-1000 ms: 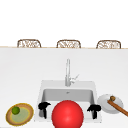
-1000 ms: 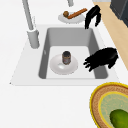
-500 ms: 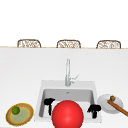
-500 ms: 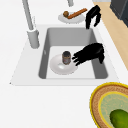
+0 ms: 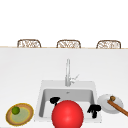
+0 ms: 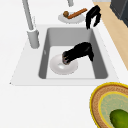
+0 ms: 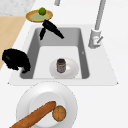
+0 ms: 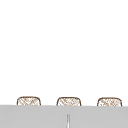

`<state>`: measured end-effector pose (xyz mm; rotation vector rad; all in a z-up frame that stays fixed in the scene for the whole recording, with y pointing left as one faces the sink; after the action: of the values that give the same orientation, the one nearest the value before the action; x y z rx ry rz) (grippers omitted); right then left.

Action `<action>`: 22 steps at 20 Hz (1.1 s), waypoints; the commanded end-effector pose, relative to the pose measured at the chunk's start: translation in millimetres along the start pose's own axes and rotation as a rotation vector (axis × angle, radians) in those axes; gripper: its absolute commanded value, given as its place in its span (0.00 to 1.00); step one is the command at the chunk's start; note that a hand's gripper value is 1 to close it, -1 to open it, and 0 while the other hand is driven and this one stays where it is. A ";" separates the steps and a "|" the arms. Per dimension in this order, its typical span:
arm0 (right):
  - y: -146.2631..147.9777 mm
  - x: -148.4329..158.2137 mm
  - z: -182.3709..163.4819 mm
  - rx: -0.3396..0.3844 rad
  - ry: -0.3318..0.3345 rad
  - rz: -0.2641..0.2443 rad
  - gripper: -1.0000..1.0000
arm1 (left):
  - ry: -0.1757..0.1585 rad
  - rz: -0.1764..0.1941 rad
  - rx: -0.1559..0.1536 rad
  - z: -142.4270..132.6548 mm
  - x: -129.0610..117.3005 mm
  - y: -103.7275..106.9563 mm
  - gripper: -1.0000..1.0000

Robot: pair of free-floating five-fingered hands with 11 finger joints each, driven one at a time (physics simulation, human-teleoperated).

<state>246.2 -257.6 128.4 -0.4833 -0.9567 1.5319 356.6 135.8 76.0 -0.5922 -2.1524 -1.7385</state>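
The left hand (image 6: 79,51) hangs over the sink (image 6: 98,58) with its fingers loosely stretched and nothing in them. In the left side view its fingertips lie at picture centre, right over the small dark jar (image 7: 60,65). In the right side view the same hand sits at the upper left, well apart from the jar (so the overlap is depth, not contact). The jar lies below the hand and toward the basin's middle, standing upright on a white plate (image 7: 72,70) on the sink floor. The right hand (image 7: 15,60) floats at the sink's near corner in that view, fingers drooping and holding nothing, about as far from the jar. The left fingertips do not touch the jar. In the front view a red ball (image 5: 67,115) covers the basin's middle, jar and plate with it.
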 end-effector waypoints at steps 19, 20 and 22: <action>0.0 0.0 0.0 0.000 0.000 -0.001 0.50 | 0.043 0.156 -0.019 -92.4 -84.5 -15.1 0.00; 0.0 0.0 0.0 0.000 0.000 -0.001 0.50 | 0.040 0.177 -0.010 -95.8 -83.6 -15.3 0.00; 0.0 0.0 0.0 0.000 0.000 -0.001 0.50 | 0.041 0.216 -0.006 -102.7 -84.9 -16.6 0.00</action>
<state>246.2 -257.6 128.4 -0.4834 -0.9568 1.5310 420.1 32.5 43.1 -0.6868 -2.0555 -1.6933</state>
